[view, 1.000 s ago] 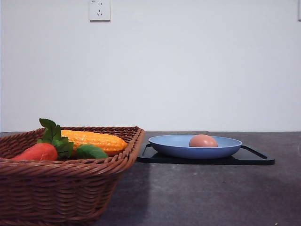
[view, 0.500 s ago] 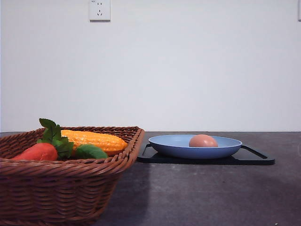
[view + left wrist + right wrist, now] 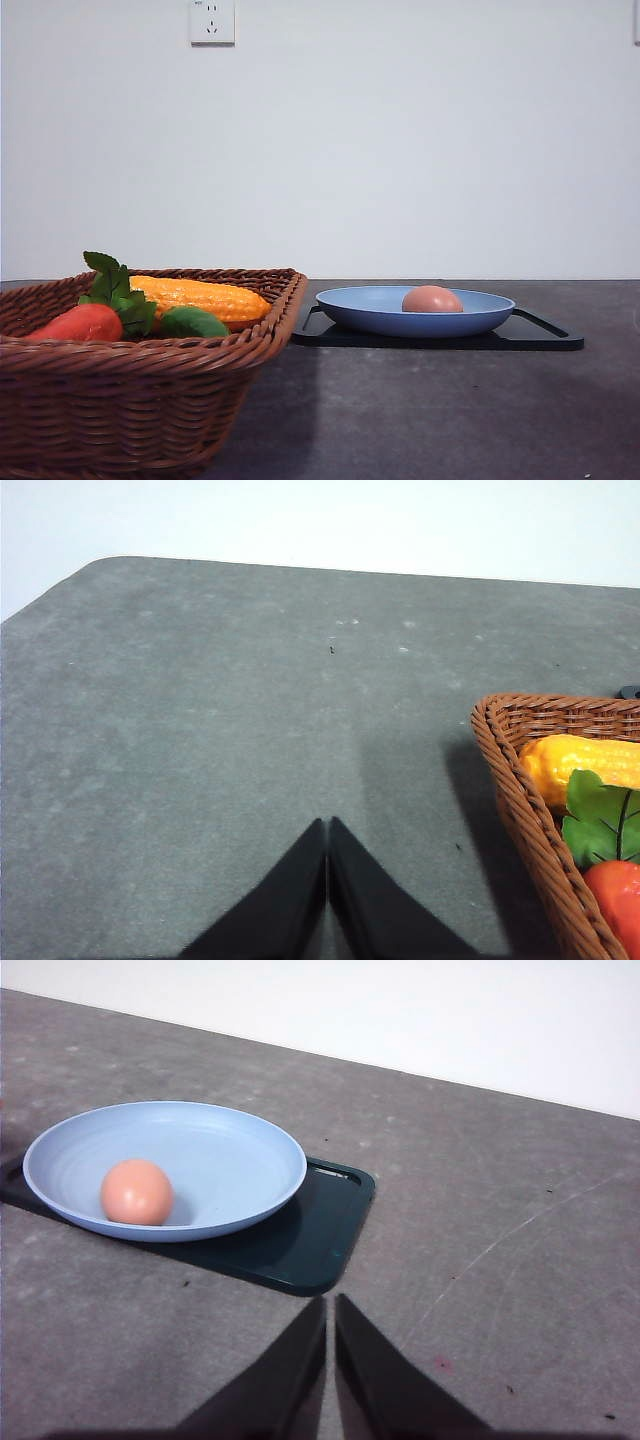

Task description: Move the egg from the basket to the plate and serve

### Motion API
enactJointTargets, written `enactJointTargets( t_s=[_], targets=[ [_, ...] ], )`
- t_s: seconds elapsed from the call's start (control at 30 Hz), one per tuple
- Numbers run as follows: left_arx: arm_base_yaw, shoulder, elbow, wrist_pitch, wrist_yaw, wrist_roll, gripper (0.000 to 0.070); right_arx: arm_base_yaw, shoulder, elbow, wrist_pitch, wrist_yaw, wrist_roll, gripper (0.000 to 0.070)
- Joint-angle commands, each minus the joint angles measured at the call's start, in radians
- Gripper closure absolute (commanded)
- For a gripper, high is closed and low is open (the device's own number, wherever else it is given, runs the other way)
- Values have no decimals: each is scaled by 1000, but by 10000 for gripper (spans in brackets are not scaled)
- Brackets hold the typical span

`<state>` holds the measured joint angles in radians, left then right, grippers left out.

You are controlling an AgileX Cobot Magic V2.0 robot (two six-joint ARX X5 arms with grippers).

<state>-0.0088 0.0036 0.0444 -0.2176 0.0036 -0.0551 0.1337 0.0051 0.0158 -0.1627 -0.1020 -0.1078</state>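
Note:
The pinkish-brown egg [image 3: 432, 299] [image 3: 137, 1192] lies inside the light blue plate [image 3: 360, 303] [image 3: 220, 1160]. That plate rests on a flat black tray [image 3: 540, 336] [image 3: 310, 1235]. At the front left stands the brown wicker basket [image 3: 120, 400] [image 3: 520, 780]. My left gripper [image 3: 328, 825] hangs shut over bare table, well away from the basket's rim, with nothing held. My right gripper [image 3: 331, 1302] is shut too, empty, just off the tray's near corner.
In the basket lie a yellow corn cob [image 3: 200, 297] [image 3: 585, 765], a red-orange vegetable [image 3: 82, 323] [image 3: 618, 890] and green leaves [image 3: 120, 290] [image 3: 605, 820]. A wall with a socket [image 3: 212, 20] stands behind the dark grey table [image 3: 430, 410].

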Motion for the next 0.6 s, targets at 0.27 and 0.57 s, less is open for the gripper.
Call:
enactJointTargets(
  t_s=[0.27, 0.57],
  targets=[
    [1, -1, -22, -21, 3, -6, 700, 1, -2, -7, 5, 0, -5, 700],
    [1, -1, -22, -21, 3, -6, 700, 1, -2, -7, 5, 0, -5, 700]
  ],
)
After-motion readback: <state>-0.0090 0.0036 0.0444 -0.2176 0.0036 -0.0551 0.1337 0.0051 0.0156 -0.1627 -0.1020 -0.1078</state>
